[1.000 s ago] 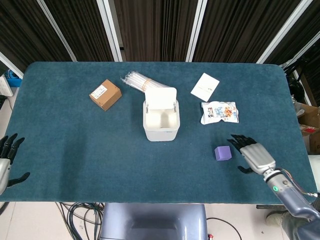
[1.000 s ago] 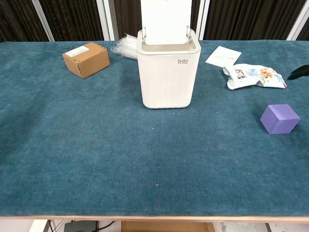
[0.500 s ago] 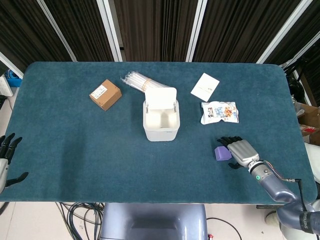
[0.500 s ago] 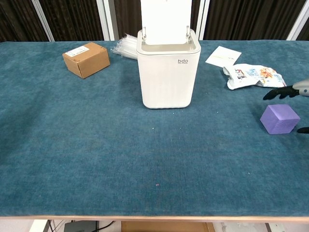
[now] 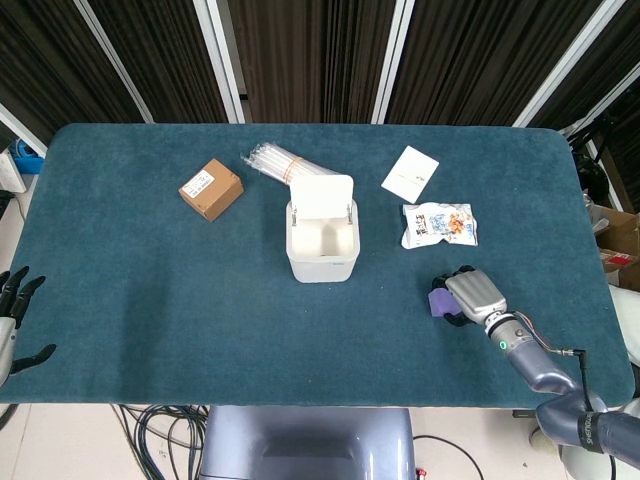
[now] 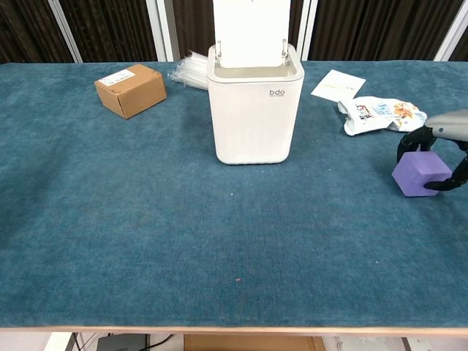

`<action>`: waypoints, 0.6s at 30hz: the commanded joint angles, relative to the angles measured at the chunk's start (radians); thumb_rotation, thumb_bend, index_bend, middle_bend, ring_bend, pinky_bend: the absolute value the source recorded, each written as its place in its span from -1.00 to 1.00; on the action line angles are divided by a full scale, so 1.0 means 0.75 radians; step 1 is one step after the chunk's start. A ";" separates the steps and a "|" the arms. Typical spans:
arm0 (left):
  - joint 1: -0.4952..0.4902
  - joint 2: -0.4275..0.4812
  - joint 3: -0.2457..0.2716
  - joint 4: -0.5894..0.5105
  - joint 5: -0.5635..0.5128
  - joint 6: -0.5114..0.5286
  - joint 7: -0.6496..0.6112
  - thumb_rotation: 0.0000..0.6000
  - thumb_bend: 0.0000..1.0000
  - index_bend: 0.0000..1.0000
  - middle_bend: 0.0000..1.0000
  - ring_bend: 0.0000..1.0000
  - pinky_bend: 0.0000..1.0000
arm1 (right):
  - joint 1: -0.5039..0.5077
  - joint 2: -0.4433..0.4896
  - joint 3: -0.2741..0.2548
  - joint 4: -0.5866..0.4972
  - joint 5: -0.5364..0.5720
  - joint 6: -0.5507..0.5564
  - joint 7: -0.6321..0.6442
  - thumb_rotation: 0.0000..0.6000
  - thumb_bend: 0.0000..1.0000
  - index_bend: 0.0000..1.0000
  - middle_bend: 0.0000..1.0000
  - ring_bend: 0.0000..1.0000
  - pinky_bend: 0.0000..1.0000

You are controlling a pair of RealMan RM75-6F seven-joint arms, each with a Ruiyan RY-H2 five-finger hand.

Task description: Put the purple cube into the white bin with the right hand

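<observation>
The step in hand is the grasp: the right hand point(image 5: 473, 296) sits over the purple cube point(image 6: 420, 173) at the near right of the table point(image 5: 150, 270), with its dark fingers point(image 6: 408, 142) curled down around the cube's sides, as the chest view shows. The cube looks to be resting on the cloth rather than lifted, so I judge the hold to be closing but not proven; whether the fingers press firmly cannot be told from here. The white bin point(image 5: 322, 240) stands near the middle of the table, well apart to the left of the cube, with its lid point(image 5: 322, 197) flipped up at the far side and its mouth open. The next move calls for a firm squeeze, a lift clear of the cloth, a carry leftward high enough to pass the bin's rim, and a release over the opening. A snack packet point(image 5: 439, 224) lies just beyond the cube and should be left alone. The left hand point(image 5: 12, 312) hangs at the table's near left edge, fingers spread, holding nothing.
</observation>
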 commanded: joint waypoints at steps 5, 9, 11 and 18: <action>0.001 0.004 0.001 -0.001 -0.003 -0.002 -0.003 1.00 -0.90 -0.62 -0.78 -1.00 -1.00 | -0.015 0.085 0.033 -0.057 -0.016 0.065 0.161 1.00 -0.19 0.10 -0.02 -0.16 -0.45; 0.005 0.009 0.001 -0.008 -0.002 0.004 -0.005 1.00 -0.90 -0.62 -0.77 -1.00 -1.00 | -0.045 0.187 0.097 -0.125 -0.009 0.195 0.209 1.00 -0.17 0.10 -0.03 -0.16 -0.45; 0.007 0.011 0.001 -0.010 -0.004 0.006 -0.007 1.00 -0.90 -0.62 -0.77 -1.00 -1.00 | -0.060 0.214 0.144 -0.156 0.007 0.269 0.247 1.00 -0.17 0.11 -0.03 -0.16 -0.44; 0.014 0.023 0.001 -0.021 -0.006 0.011 -0.023 1.00 -0.90 -0.62 -0.77 -1.00 -1.00 | -0.040 0.220 0.259 -0.260 -0.053 0.457 0.320 1.00 -0.18 0.15 -0.03 -0.16 -0.39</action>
